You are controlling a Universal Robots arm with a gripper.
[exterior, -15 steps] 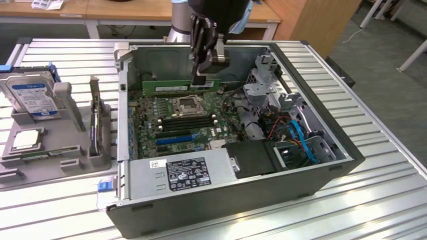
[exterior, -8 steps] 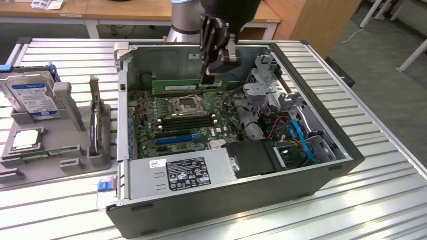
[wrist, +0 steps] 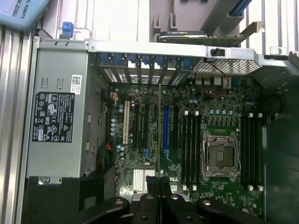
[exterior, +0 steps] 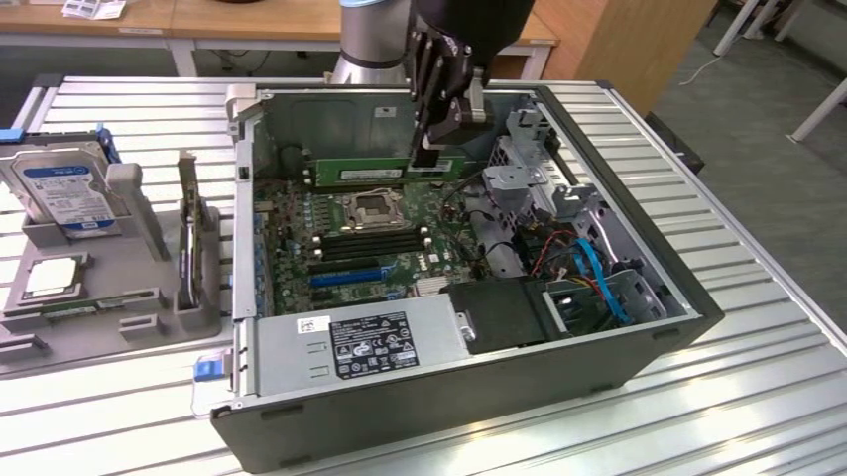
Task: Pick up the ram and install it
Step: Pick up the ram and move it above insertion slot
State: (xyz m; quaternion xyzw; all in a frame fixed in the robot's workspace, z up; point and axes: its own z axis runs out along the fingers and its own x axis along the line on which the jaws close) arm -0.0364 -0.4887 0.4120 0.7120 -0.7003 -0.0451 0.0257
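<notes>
Exterior view: fingers pinch the ram by its upper edge; presumably light, stiff, fragile, best held by its edges.

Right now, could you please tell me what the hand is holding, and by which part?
The hand holds the ram, pinched near its end toward the exterior view's right.

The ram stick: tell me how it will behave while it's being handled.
The ram is probably stiff: it juts sideways from the fingers without sagging. Likely light, since an off-centre pinch holds it level. Seen edge-on in the wrist view it is very thin, so twisting or side loads could plausibly crack it.
</notes>
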